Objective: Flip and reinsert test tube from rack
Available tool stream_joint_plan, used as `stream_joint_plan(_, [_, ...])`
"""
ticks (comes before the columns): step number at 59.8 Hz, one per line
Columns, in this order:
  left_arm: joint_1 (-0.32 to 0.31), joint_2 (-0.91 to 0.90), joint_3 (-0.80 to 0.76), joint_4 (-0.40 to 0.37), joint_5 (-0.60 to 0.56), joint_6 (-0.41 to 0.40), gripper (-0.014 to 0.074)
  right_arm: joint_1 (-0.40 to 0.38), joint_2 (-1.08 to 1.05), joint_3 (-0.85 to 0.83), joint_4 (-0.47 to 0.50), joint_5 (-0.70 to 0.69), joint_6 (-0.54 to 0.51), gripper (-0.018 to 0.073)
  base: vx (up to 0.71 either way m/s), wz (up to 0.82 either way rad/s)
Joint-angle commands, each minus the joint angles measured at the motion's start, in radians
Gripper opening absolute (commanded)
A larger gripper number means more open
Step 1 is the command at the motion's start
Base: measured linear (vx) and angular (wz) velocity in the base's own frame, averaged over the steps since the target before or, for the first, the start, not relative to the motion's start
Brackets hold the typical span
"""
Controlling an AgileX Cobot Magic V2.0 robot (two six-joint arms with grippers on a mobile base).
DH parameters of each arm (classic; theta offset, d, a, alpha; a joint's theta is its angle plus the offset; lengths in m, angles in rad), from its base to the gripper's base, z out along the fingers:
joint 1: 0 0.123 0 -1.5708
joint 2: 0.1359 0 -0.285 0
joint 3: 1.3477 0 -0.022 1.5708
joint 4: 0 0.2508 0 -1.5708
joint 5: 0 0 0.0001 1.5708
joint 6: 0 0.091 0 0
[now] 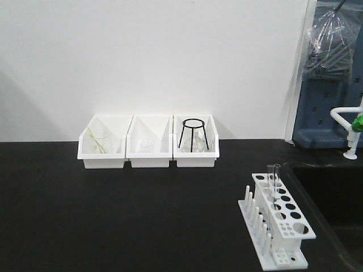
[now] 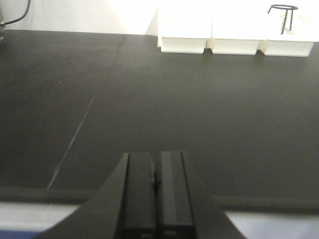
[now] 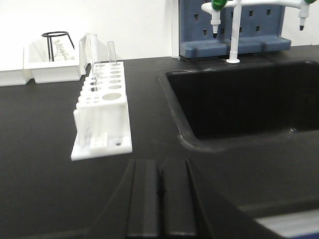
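left tool (image 2: 155,185), right tool (image 3: 160,191) closed | rack (image 3: 112,107) holds two upright test tubes (image 3: 111,53)

Three bins (image 1: 148,154) stand side by side at the back of the table (image 1: 113,215), and a tripod (image 1: 193,133) stands in the right one. The rack (image 1: 276,224) is in front and to the right, well apart from them, with two tubes (image 1: 270,177) upright at its far end. A sink (image 3: 239,99) lies right of the rack.

The slim clear test tube (image 3: 92,52) stands upright in a far-end hole of the white, peg-lined rack (image 3: 110,107).
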Motion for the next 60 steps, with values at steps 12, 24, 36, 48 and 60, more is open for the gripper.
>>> stream_joint_plan(12, [-0.008,-0.003,0.002,-0.004,-0.080,0.000,-0.0006,0.000,-0.008,0.001,-0.013,-0.081,0.000,-0.0012,0.37,0.00])
stream_joint_plan(24, [-0.008,-0.003,0.002,-0.004,-0.080,0.000,-0.0006,0.000,-0.008,0.001,-0.013,-0.081,0.000,-0.0012,0.32,0.04])
stream_joint_plan(36, [-0.008,-0.003,0.002,-0.004,-0.080,0.000,-0.0006,0.000,-0.008,0.001,-0.013,-0.081,0.000,-0.0012,0.23,-0.01])
stream_joint_plan(48, [-0.008,-0.003,0.002,-0.004,-0.080,0.000,-0.0006,0.000,-0.008,0.001,-0.013,-0.082,0.000,-0.0012,0.11,-0.07])
stream_joint_plan(60, [-0.008,-0.003,0.002,-0.004,-0.080,0.000,-0.0006,0.000,-0.008,0.001,-0.013,-0.082,0.000,-0.0012,0.02,0.00])
